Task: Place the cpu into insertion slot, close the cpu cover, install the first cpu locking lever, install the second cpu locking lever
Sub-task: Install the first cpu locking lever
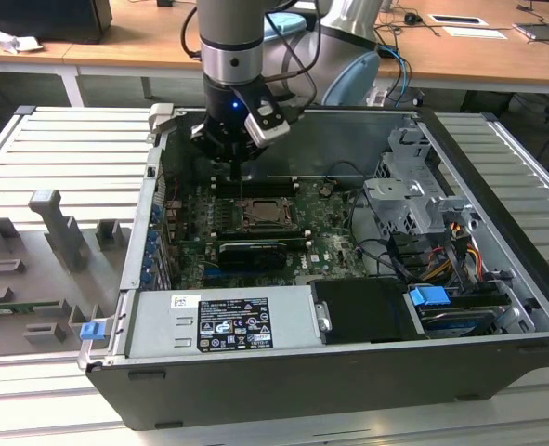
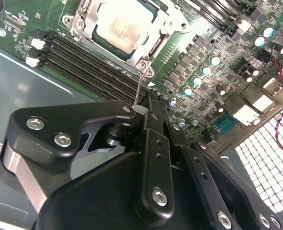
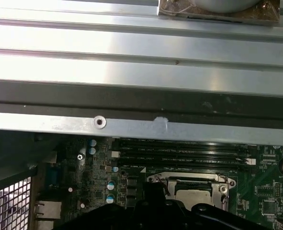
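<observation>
End effector (image 2: pixel 142 111) seemingly gripping lever (image 2: pixel 138 90)

Pale silver-grey cpu (image 2: pixel 119 29); silver cpu cover (image 2: pixel 153 45); green motherboard (image 2: pixel 198 43); black hand (image 2: pixel 148 103).

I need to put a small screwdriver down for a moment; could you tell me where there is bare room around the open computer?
The ribbed grey metal tabletop is bare left of the case, behind the grey plastic fixtures. Inside the black computer case it is crowded: green motherboard, cables, and the black pincer above the silver socket cover.
</observation>
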### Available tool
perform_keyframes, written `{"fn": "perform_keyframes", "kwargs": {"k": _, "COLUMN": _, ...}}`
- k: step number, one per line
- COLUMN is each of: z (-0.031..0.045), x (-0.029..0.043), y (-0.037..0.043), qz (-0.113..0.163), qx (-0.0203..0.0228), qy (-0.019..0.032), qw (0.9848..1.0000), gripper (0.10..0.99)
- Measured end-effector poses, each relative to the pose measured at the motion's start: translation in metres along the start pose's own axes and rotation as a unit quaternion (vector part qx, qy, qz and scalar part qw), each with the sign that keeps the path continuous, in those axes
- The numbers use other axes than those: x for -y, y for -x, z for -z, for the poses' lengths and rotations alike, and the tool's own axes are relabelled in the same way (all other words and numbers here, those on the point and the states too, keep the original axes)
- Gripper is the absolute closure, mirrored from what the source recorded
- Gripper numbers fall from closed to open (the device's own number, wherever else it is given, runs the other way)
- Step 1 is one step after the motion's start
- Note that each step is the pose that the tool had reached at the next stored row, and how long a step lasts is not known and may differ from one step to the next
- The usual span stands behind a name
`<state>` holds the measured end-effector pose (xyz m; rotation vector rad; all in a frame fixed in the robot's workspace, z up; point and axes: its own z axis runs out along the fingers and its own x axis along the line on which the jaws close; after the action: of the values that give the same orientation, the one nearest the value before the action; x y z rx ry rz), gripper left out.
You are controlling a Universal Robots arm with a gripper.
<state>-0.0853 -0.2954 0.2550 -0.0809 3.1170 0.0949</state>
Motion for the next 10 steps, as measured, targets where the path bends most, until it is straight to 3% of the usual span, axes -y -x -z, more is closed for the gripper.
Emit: {"fn": "perform_keyframes", "kwargs": {"k": 10, "z": -0.0011, "x": 0.0005, "y": 0.0093, "qz": 0.000, "qx": 0.0000, "qy": 0.0000, "qw": 1.0000, "gripper": 0.980}}
